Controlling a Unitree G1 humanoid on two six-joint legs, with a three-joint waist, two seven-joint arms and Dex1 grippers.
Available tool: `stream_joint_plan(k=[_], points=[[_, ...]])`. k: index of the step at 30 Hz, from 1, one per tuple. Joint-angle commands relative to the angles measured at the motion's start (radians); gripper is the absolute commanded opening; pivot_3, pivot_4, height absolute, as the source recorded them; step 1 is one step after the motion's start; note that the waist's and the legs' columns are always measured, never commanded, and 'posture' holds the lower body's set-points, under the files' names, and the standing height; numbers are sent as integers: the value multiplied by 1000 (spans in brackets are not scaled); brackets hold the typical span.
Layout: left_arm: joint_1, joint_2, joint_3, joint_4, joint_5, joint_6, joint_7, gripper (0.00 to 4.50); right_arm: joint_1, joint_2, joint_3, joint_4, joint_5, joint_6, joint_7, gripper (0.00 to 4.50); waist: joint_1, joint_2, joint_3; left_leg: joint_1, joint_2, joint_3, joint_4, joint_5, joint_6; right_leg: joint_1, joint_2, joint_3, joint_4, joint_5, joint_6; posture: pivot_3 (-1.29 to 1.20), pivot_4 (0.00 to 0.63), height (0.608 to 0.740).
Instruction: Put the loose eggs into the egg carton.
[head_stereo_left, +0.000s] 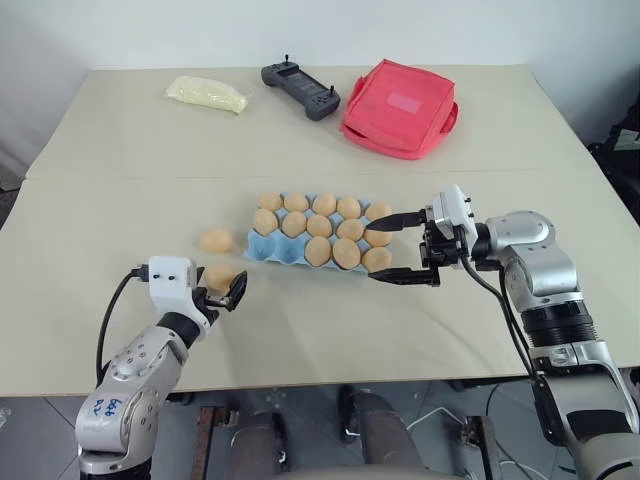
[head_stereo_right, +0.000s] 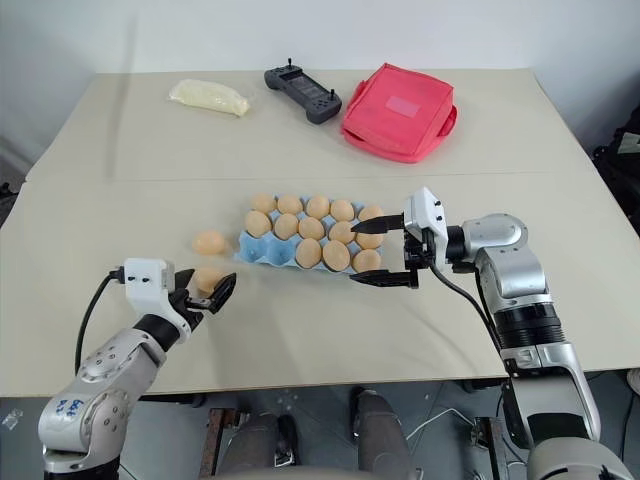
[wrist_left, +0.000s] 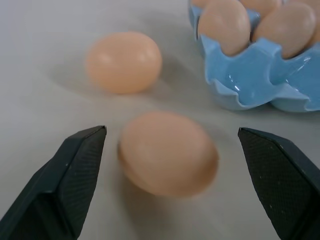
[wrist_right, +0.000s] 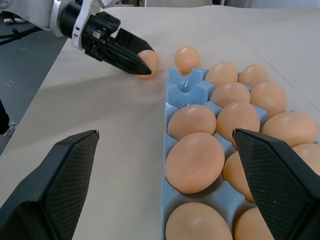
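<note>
The left gripper (wrist_left: 170, 165) is set with fingers wide around a loose egg (wrist_left: 167, 152) for grasping; the right gripper (head_stereo_left: 402, 247) is held wide, empty, beside the egg carton (head_stereo_left: 262, 250).

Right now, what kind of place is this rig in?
Probably a robot lab or test room, not a kitchen: a bare beige table against a plain wall, a black handheld controller lying on it, and staged props like the egg carton and a red pouch.

Both arms are silver-grey metal with black joint rings. The white wrist blocks carry black textured two-finger grippers, left gripper (head_stereo_left: 232, 292) and right gripper (head_stereo_left: 388, 248). Black cables run along each forearm, and blue handwritten marks sit on the left arm's upper shell.
</note>
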Motion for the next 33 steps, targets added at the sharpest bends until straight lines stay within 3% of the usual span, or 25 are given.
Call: stream_joint_plan(k=[1,7,18,33], points=[[-21,20,-25,13,42,-6,-7,4095,4,-13,-19,-47,11,3,-12,4500,1,0,0,0,0,0,0,0,0,0,0,0,0,0,0,0,150,740],[-33,29,-28,3,64,-21,-29,2470,6,-13,-22,-53,9,3,-30,4500,2,0,0,0,0,0,0,0,0,0,-1,0,0,0,0,0,150,740],[-144,88,-24,-62,-31,-132,-240,2409,56,-30,-44,-116,20,11,-80,4500,21,0,0,0,-1,0,0,0,0,0,-1,0,0,0,0,0,150,740],[-401,42,-220,305,87,-293,-372,2409,198,-75,-104,-282,42,67,-188,4500,22,0,0,0,-1,1,1,1,0,0,0,0,0,1,1,0,150,740]])
